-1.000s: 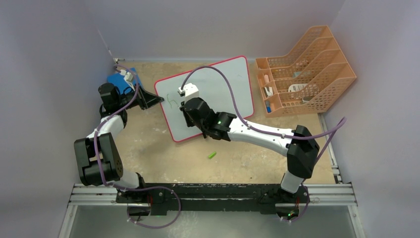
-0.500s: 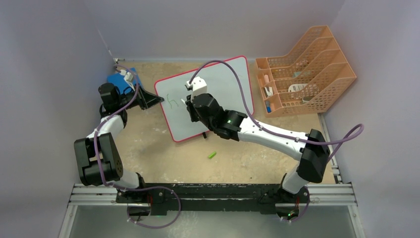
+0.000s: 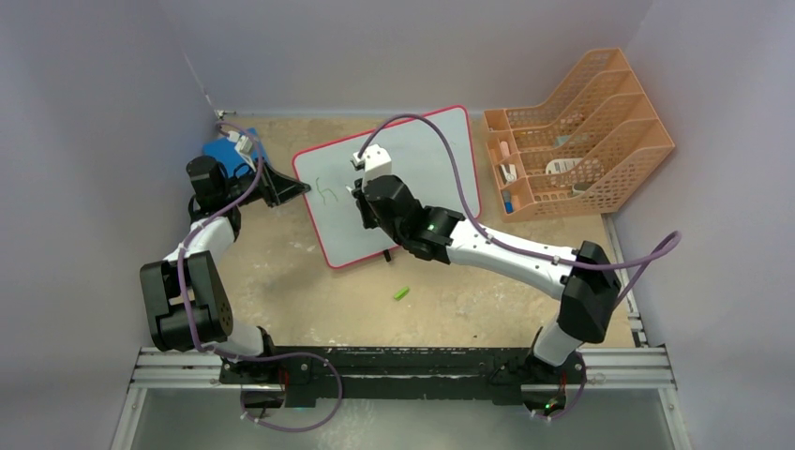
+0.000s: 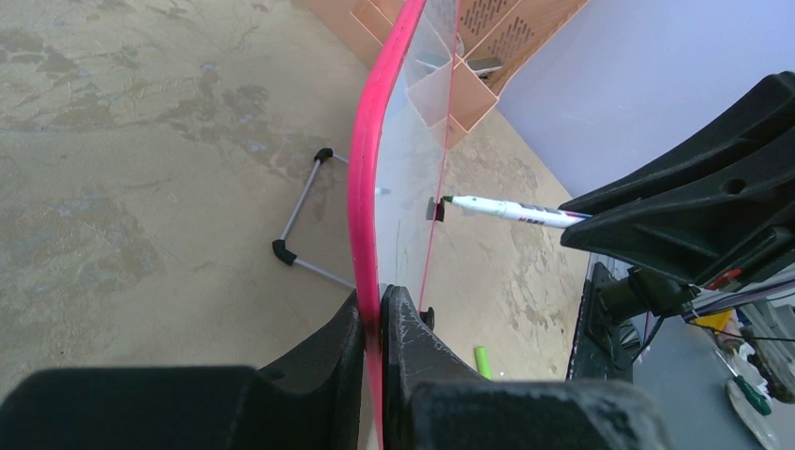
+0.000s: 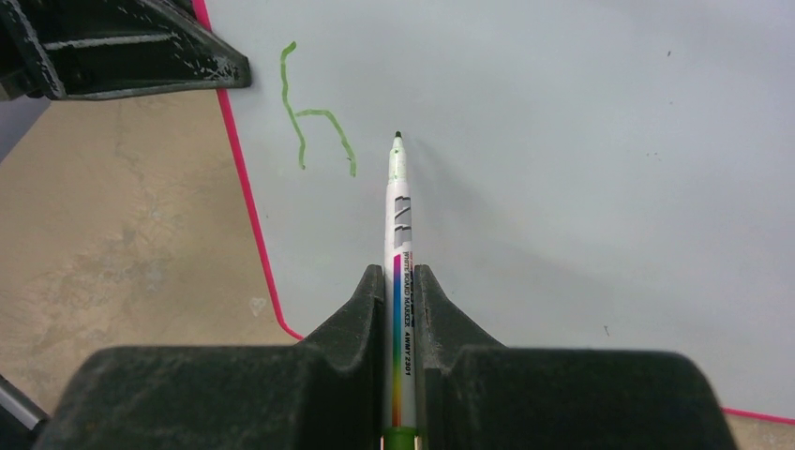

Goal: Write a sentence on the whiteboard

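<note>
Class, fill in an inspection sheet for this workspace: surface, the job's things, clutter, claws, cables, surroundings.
Surface: tan table, stained and worn.
Job's things: whiteboard propped on a wire stand; one green letter, an "h", near its left edge; marker tip just right of it.
Clutter: green cap on the table; blue pad; orange file rack holding small items.
Claws: left claw shut on the whiteboard's rim; right claw shut on the marker.
Cables: purple cable loops over the whiteboard; another runs along the left arm.
Surroundings: grey walls; metal rail at the near edge.
</note>
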Controlling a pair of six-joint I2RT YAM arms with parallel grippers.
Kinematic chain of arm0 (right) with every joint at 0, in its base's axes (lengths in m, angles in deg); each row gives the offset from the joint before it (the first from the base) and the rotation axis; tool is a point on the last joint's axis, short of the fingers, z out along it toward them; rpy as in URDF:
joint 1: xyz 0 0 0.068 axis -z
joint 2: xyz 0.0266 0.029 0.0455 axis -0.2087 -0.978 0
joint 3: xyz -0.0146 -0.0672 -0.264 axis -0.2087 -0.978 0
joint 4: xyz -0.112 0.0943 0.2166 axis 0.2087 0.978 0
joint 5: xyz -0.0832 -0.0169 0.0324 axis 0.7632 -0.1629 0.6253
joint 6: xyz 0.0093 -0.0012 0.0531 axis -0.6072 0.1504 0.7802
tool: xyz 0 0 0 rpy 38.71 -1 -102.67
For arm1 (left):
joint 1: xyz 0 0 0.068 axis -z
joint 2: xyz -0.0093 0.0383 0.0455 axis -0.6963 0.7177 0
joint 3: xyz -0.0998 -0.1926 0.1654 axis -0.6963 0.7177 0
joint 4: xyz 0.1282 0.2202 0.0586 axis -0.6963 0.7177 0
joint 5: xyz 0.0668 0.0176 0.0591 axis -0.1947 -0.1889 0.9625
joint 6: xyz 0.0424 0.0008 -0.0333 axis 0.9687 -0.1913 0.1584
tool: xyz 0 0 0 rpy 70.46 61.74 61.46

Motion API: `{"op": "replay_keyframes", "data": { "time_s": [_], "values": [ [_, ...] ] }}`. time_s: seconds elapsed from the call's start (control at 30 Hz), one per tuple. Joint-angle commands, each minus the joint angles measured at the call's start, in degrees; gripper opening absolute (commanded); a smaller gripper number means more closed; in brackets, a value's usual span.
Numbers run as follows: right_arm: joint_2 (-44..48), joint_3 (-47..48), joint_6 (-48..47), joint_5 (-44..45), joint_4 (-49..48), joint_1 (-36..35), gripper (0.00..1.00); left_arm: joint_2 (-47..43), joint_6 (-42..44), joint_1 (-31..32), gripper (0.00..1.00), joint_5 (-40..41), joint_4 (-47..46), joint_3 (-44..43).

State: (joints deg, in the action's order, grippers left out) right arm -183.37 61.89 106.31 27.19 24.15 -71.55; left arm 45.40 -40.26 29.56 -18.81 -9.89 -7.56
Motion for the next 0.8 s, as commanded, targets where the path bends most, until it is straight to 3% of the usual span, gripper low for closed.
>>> {"op": "replay_keyframes", "data": {
  "time_s": [0.0,0.77],
  "values": [
    [-0.9,1.9,-0.8,0.0,-1.8,0.2,0.0,-0.7,2.6,1.5,0.0,-0.4,0.9,-1.3],
    [-2.5,3.3,-1.0,1.1,-2.1,0.3,0.0,-0.7,2.7,1.7,0.0,-0.4,1.0,-1.3]
  ]
}}
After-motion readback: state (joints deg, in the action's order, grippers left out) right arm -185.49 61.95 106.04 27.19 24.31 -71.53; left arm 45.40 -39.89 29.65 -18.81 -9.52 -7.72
